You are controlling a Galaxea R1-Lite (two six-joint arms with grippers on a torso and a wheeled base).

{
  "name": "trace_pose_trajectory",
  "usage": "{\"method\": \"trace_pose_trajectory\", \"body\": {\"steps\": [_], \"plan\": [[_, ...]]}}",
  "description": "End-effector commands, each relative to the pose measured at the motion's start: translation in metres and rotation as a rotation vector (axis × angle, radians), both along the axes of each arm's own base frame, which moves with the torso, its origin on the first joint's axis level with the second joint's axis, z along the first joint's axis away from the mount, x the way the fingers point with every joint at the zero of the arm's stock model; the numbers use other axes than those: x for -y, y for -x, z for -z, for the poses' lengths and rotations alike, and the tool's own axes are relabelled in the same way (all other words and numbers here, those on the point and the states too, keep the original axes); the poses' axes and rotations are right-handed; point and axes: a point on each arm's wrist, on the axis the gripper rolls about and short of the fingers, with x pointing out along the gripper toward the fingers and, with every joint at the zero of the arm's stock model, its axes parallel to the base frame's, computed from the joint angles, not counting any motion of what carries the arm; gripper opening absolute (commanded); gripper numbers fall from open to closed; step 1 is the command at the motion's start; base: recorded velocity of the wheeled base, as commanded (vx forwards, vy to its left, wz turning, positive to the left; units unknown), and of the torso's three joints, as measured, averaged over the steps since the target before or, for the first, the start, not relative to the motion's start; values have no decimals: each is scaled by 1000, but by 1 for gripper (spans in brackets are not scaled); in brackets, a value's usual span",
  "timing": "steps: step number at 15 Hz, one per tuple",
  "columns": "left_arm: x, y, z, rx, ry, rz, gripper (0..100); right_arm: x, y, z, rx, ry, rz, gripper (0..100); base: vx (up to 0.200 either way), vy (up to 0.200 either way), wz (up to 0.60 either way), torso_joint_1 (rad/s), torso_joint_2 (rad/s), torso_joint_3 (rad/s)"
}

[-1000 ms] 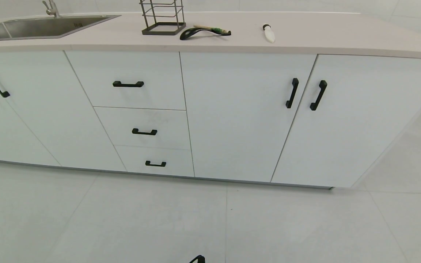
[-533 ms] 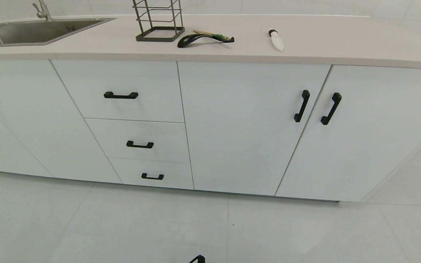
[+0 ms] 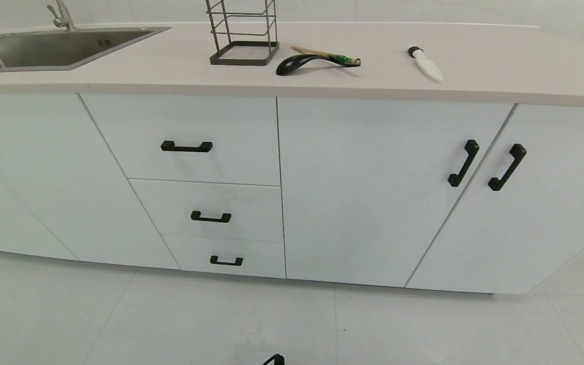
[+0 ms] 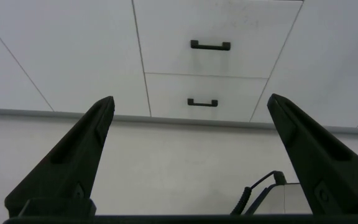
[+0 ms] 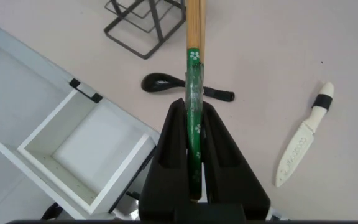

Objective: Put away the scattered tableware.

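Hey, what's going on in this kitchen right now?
A robot is putting away tableware from the counter. Its right hand is shut on a wooden chopstick with a green end, held above the counter. A black spoon and a white knife lie there near a wire rack. The left hand is open and empty, low in front of the drawers.

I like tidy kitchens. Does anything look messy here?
Yes. On the countertop, a black spoon, a green-tipped chopstick propped across its handle and a white knife lie scattered beside the wire rack instead of standing in it. The right tool clamps a chopstick like it.
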Motion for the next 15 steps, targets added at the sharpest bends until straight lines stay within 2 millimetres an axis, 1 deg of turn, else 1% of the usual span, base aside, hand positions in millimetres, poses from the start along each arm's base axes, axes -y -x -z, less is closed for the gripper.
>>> {"method": "trace_pose_trajectory", "body": {"steps": [1,15], "plan": [[0,0,0,-1,1,4,100,0,0,0,-1,0,0,0,0,0,0,0,0,0],[0,0,0,-1,2,0,100,0,0,0,-1,0,0,0,0,0,0,0,0,0]]}}
